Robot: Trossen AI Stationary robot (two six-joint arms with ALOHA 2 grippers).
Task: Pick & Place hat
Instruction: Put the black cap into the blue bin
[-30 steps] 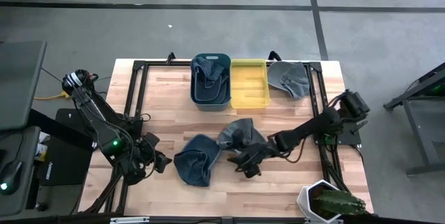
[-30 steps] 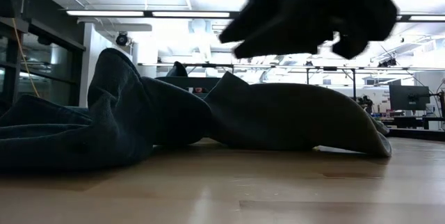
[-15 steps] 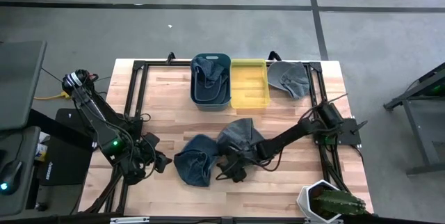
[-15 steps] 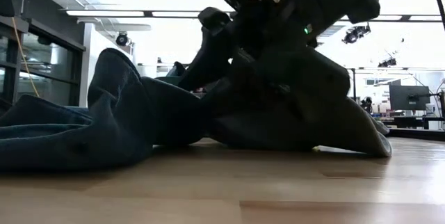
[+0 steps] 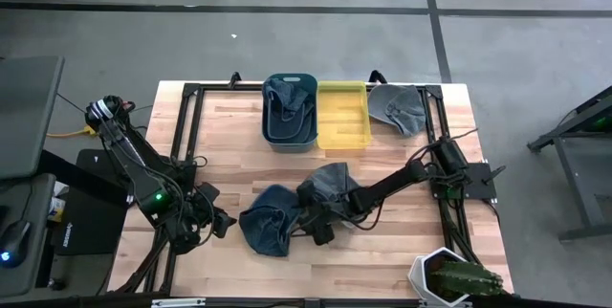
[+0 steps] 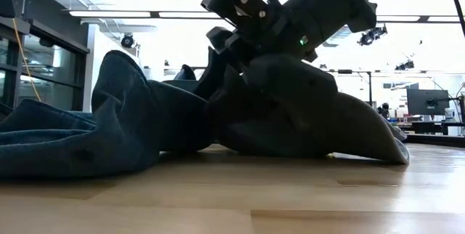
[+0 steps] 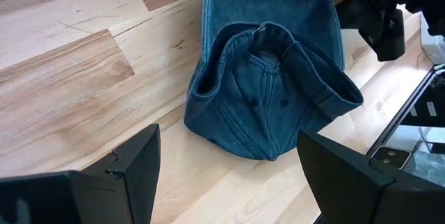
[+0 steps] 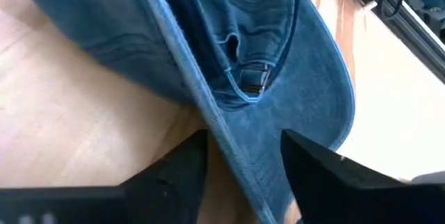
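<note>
Two blue denim hats lie mid-table. One is upturned [image 5: 270,224] [image 7: 268,106]. The other [image 5: 331,184] lies crown up just to its right. My right gripper [image 5: 315,229] [image 8: 243,147] is low at the upturned hat's right edge, open, with the hat's pale edge running between its fingers. My left gripper [image 5: 216,222] [image 7: 228,135] hangs open to the left of the upturned hat, touching nothing. A third hat lies in the blue bin [image 5: 290,110], and a grey one [image 5: 397,107] rests at the far right. My right gripper has the upturned hat's rim edge [image 8: 221,144] between its two fingers, not far from the strap buckle [image 8: 254,79]. It comes slanting down from the table's right. I cannot tell whether the fingers touch the cloth. The hat lies on the table.
An empty yellow bin [image 5: 342,114] stands next to the blue bin at the far edge. A white pot with a green plant [image 5: 449,277] sits at the near right corner. Black frame rails [image 5: 191,136] border the table's sides. Bare wood lies at the far left.
My right gripper has swung toward the table's left and come down, from beside the second hat to the upturned hat's right edge. Both hats lie where they were.
</note>
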